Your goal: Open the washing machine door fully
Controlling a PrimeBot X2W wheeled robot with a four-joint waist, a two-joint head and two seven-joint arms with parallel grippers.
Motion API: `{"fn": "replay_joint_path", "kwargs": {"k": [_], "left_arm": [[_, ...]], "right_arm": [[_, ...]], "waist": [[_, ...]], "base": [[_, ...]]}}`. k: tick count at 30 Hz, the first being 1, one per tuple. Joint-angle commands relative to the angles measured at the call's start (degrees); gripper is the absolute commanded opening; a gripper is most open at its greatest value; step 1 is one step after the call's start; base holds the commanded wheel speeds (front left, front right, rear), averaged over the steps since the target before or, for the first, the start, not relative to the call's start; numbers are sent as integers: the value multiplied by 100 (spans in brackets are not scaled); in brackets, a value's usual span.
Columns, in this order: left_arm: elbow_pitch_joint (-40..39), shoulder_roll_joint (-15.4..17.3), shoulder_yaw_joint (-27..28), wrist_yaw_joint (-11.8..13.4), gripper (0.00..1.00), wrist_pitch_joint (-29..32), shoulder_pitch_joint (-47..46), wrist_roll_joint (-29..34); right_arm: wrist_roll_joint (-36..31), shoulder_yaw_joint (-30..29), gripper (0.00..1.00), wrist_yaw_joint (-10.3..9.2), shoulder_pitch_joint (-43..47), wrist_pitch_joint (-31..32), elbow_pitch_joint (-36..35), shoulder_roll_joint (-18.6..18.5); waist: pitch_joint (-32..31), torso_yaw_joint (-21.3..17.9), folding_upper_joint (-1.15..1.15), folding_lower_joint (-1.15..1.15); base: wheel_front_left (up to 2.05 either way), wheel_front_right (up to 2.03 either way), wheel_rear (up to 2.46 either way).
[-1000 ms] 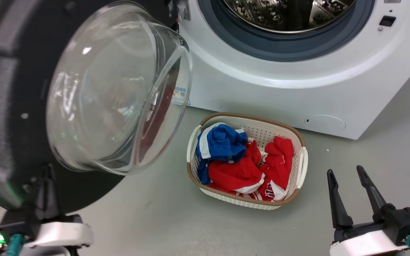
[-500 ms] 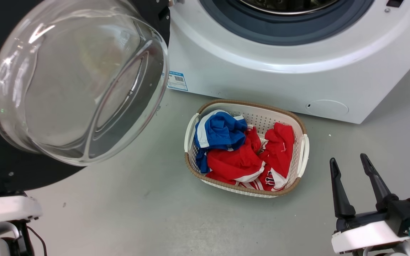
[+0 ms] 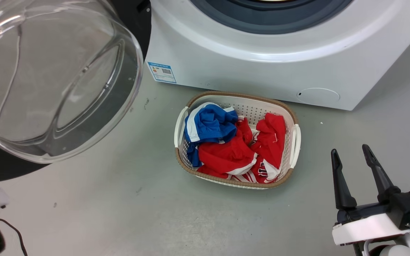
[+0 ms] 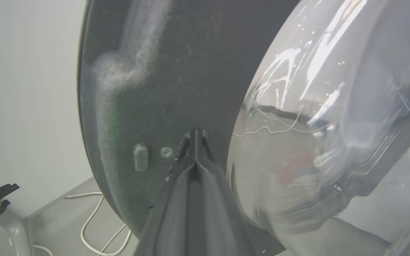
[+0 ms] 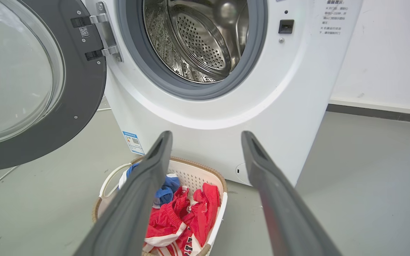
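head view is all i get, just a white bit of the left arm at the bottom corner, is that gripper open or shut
Observer: Shut. In the left wrist view the left gripper has its fingers pressed together, tips at the dark inner face of the washing machine door.
Operator: door well off the opening
Observer: Yes. The right wrist view shows the hinge and the door swung clear of the grey-blue rubber ring.
Operator: anything in the drum
Observer: The steel drum looks empty in the right wrist view.

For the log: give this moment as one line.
washing machine door: wide open | left hand: shut, tips at its inner face | right hand: open
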Motion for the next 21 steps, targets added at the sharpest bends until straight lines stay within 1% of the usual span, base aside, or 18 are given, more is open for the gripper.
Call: {"fn": "replay_joint_path", "kwargs": {"k": [1,5,10,16,21], "left_arm": [[25,47,38,-2,0,15,-82,-16],[363,203,194,-85,0,15,-333,-13],[830,317,288,-168,0,15,-584,59],[1077,331,394,-228,0,15,-669,182],[1034,271,416,-288,0,14,-562,322]], "right_arm": [[-13,-7,100,-1,-85,-10,-20,13],[-12,-28,100,-1,-73,-10,-45,13],[3,-12,100,-1,-77,-10,-22,13],[44,-5,100,-1,-83,-10,11,14],[107,3,100,-1,-7,-10,42,14]], "waist": [[10,-14,0,0],[38,-51,0,0],[31,-89,0,0],[-24,-117,0,0],[-158,-114,0,0]], "base": [[0,0,0],[0,0,0],[0,0,0],[0,0,0],[0,0,0]]}}
